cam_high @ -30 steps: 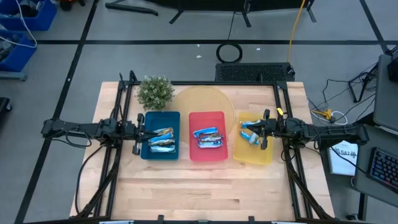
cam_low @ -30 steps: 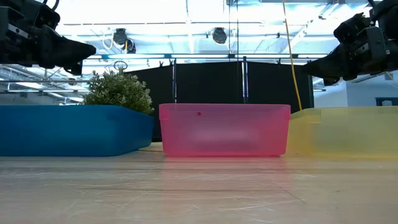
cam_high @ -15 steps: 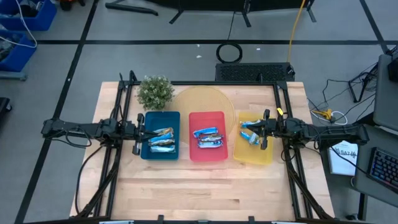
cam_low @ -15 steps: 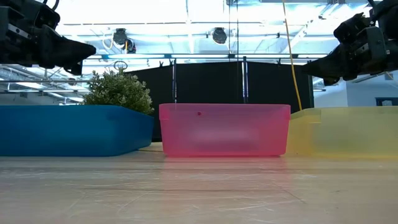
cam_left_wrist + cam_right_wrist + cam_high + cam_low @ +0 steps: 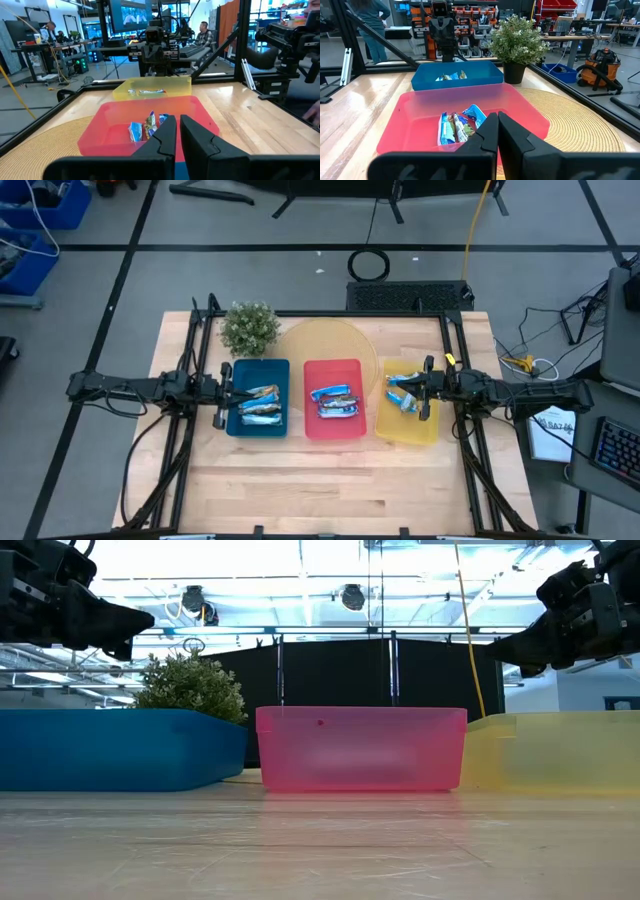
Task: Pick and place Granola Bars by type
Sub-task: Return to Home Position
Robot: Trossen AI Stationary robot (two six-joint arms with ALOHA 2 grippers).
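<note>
The print on the wrappers was too small to read. The left claw (image 5: 222, 395) hung above the outer edge of the blue tray (image 5: 245, 372), its fingers clenched together on nothing. The right claw (image 5: 424, 388) hung likewise over the yellow tray (image 5: 405, 430), clenched and empty. The granola bars (image 5: 335, 400) lay in all three trays, with blue-and-white ones in the red tray (image 5: 333, 372) between the other two. A potted plant (image 5: 249, 328) stood behind the blue tray. A round mat (image 5: 320, 340) lay partly under the red tray on the wooden surface (image 5: 330, 480).
</note>
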